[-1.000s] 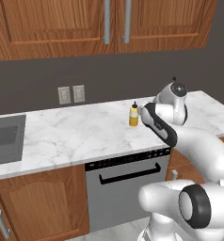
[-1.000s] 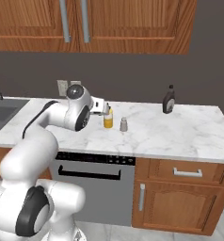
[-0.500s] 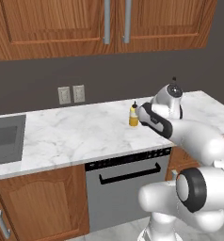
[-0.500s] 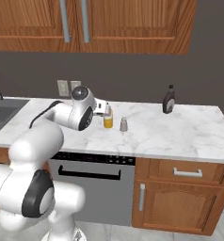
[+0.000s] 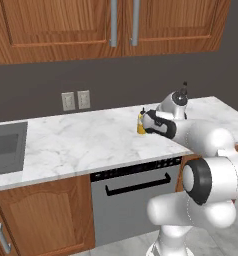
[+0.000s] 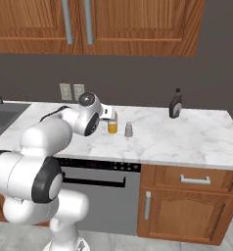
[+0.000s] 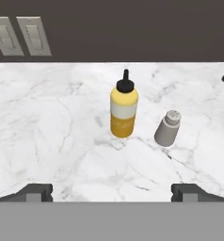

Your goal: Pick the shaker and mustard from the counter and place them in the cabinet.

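Since both the mustard [image 7: 124,109] and the shaker [image 7: 168,128] are standing upright on the marble surface [image 7: 48,136] with nothing gripping them, I'd say we're at the very first step: lining up for a pick. From the hand camera the mustard sits near center, a touch toward 12 o'clock, and the shaker is just beside it at about 4 o'clock from the bottle, close but not touching. The claw [image 7: 112,192] is spread wide and empty, fingertips out at the bottom corners, hanging back from both items. Next move, I'd guess, is easing forward and centering on one of them, then closing without knocking its neighbor over. The cabinet [image 6: 133,24] overhead looks shut, so that door probably needs dealing with too. No readable writing anywhere; the mustard just has a plain white band, no brand. A dark bottle [image 6: 175,104] stands farther along the wall.
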Controlling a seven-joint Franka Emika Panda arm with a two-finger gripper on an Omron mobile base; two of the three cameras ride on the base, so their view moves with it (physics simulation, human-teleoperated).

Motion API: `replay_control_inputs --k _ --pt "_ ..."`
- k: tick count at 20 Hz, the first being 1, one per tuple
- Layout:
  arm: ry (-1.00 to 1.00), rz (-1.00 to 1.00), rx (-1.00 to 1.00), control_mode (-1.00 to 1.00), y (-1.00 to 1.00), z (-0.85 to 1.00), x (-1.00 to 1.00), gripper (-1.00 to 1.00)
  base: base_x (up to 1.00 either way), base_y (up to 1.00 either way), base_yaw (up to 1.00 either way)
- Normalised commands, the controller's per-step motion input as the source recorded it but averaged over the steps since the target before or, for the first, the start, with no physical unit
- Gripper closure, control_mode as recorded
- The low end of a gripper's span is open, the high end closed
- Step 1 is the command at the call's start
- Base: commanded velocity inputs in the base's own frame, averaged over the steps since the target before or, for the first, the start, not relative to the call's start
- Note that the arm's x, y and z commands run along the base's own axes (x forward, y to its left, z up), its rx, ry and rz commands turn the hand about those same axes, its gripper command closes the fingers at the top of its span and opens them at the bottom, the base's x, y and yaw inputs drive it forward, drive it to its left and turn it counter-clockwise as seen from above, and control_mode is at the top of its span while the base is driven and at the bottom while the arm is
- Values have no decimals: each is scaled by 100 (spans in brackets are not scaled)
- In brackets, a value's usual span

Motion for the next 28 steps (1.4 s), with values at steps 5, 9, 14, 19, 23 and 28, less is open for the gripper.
replay_control_inputs --k 5,9,14,19,23,28 --pt "0 0 0 -100 0 -12 32 -100 0 0 0" --pt "0 0 0 -100 0 -8 34 -100 0 0 0" --pt "0 0 0 -100 0 -10 36 -100 0 0 0" --pt "0 0 0 -100 0 -13 31 -100 0 0 0" --pt "0 0 0 -100 0 -14 32 -100 0 0 0" --pt "0 0 0 -100 0 -12 29 -100 0 0 0"
